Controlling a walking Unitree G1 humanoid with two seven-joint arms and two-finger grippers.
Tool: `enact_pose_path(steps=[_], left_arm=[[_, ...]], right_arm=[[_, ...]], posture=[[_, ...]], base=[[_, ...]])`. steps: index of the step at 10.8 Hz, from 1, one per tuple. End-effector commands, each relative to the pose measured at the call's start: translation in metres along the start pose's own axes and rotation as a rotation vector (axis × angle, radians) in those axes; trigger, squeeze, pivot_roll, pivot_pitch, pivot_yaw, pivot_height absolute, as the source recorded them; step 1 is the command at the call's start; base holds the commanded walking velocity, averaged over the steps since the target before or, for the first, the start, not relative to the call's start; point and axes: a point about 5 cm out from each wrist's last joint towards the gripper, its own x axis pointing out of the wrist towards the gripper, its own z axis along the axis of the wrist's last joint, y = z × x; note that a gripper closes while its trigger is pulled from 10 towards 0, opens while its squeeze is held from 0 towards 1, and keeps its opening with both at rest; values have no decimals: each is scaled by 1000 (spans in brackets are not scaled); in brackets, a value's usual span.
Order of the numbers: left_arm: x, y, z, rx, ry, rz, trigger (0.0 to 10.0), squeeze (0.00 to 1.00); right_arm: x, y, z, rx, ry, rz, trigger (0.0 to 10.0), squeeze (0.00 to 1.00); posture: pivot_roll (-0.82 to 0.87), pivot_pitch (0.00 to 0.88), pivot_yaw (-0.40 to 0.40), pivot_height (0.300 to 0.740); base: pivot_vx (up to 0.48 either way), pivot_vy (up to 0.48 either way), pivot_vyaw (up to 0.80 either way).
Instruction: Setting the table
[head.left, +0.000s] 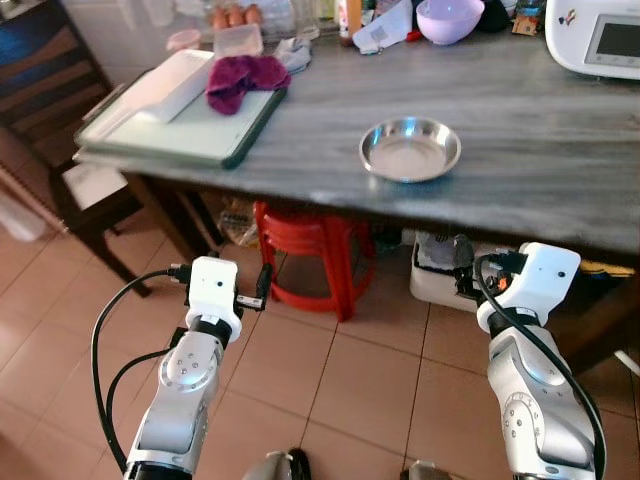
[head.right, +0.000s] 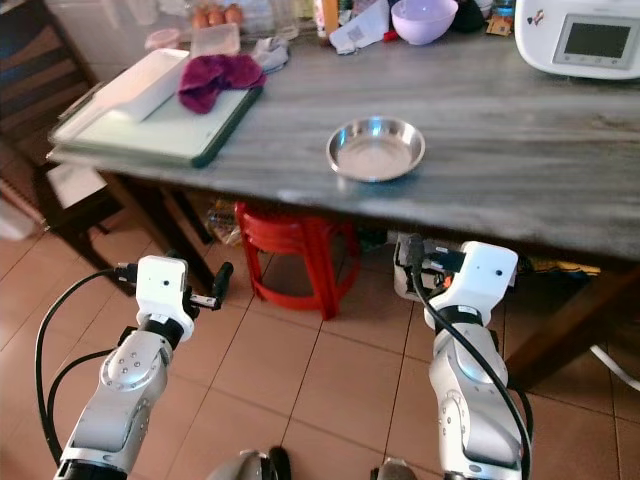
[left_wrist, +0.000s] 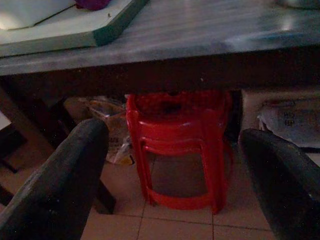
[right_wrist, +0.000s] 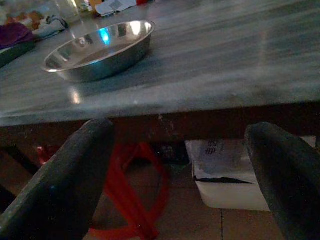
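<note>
Grey stone-look tabletop (head.left: 520, 140) as landmark. On its far left end, a green-rimmed flat tray (head.left: 180, 125) carrying a magenta crumpled cloth (head.left: 243, 78). Left gripper (left_wrist: 170, 175) below the table's front edge, fingers spread wide, empty, facing a red plastic stool (head.left: 310, 245) under the table. Round shiny steel dish (head.left: 410, 149) sits mid-table near the front edge. Right gripper (right_wrist: 180, 175) below the edge right of the dish, fingers apart, empty.
</note>
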Motion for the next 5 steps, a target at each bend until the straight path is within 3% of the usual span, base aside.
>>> enact_pose_path(steps=[1, 3, 5], left_arm=[[-3, 4, -2, 9, 15, 7, 10000, 0], [-3, 4, -2, 11, 17, 4, 10000, 0], [-3, 4, -3, 12, 19, 0, 10000, 0]], right_arm=[[-1, 1, -4, 13, 16, -6, 10000, 0], [-1, 0, -4, 13, 16, -9, 10000, 0], [-1, 0, -4, 15, 17, -12, 10000, 0]], posture=[[-118, 129, 129, 740], [-119, 131, 132, 740], [-118, 133, 135, 740]], base=[[-292, 0, -563], [-292, 0, -525], [-291, 0, 0]])
